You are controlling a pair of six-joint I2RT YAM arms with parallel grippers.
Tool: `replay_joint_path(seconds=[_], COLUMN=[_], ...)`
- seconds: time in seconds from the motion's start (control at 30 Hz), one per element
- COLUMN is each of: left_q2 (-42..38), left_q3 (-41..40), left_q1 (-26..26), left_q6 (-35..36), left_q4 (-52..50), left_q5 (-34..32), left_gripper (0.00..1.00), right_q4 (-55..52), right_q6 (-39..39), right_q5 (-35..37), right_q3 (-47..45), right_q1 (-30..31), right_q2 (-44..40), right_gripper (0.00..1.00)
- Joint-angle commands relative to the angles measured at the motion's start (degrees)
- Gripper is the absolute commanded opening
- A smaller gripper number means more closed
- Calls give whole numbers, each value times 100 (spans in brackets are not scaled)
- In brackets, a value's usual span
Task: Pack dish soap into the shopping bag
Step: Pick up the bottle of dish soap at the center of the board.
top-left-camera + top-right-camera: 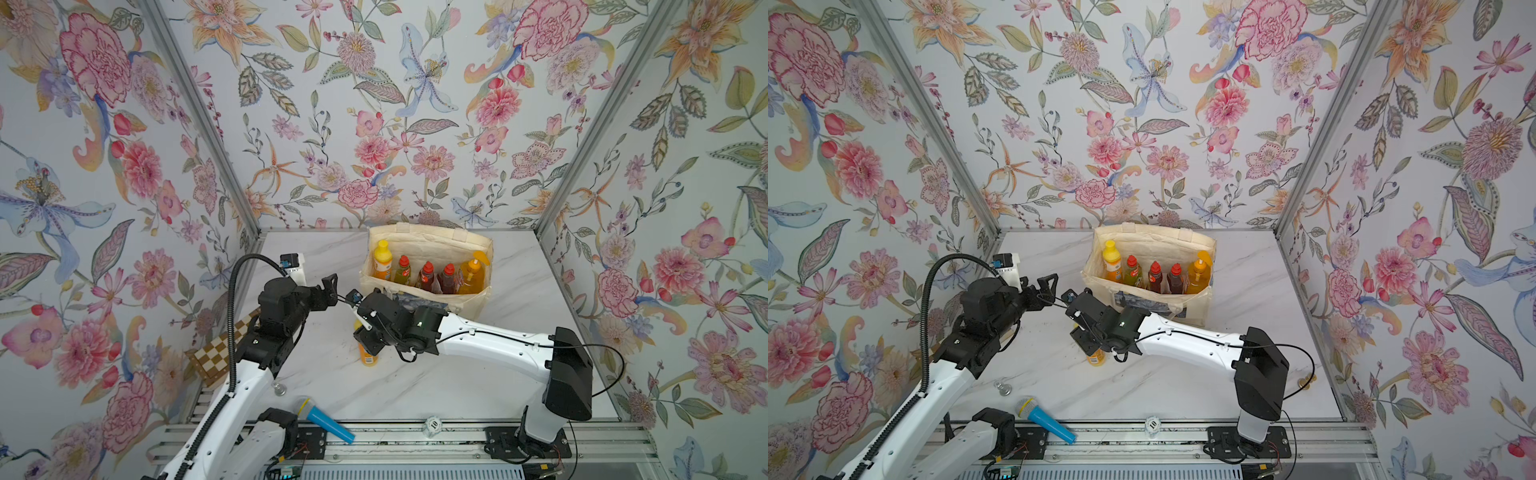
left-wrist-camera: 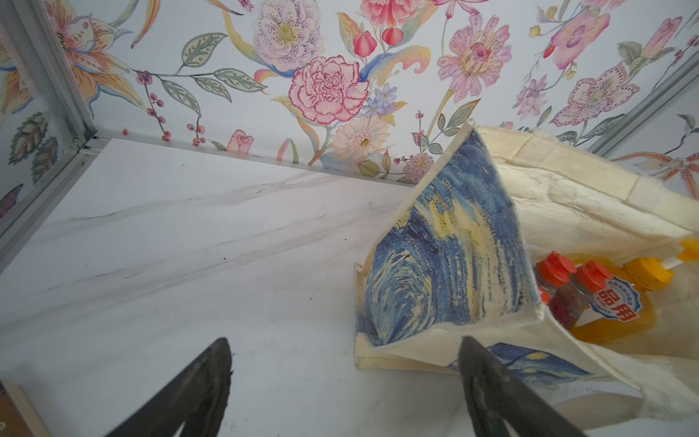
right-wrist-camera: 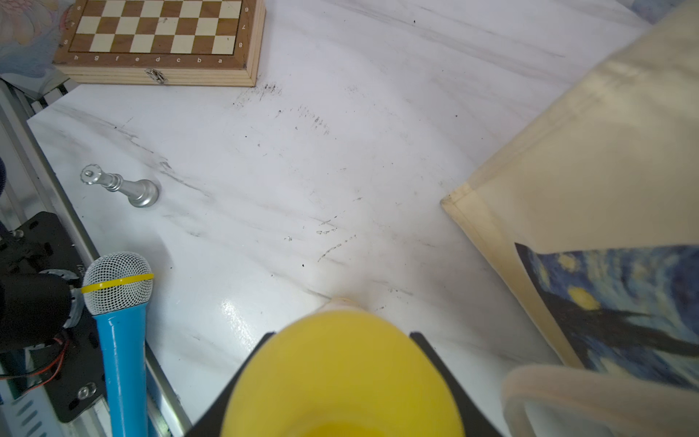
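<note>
Right gripper (image 3: pixel 342 336) is clamped on the yellow-capped orange dish soap bottle (image 1: pixel 368 357), which stands near the shopping bag (image 1: pixel 432 245). Left gripper (image 2: pixel 345 339) is spread wide, totally empty.

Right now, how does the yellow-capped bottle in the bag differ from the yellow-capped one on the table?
1. The bag bottle stands inside the bag, at one end of a row of bottles. The table bottle stands outside it, on the table.
2. Nothing holds the bag bottle. The table bottle has the right gripper closed on its cap.

Shared: both are orange with yellow caps.
</note>
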Motion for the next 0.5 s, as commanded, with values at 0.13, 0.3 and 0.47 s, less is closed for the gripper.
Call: replay_joint_path(seconds=[0.13,0.3,0.47], left_q2=[-126,-158,-162], left_q3=[136,-45,6], left_q1=[51,20,-209], left_q6=[-813,-1300,-1446], left_q4=[512,1043,1162], left_q5=[1087,1531,1354], left_gripper=[88,81,74], right_q4=[-447,-1196,-1935], right_q6=[6,-35,-103], right_q5=[337,485,562], right_q3=[571,1200,2025], right_q1=[48,41,-33], right_q2=[-934,-1189,-1271], right_gripper=[13,10,11])
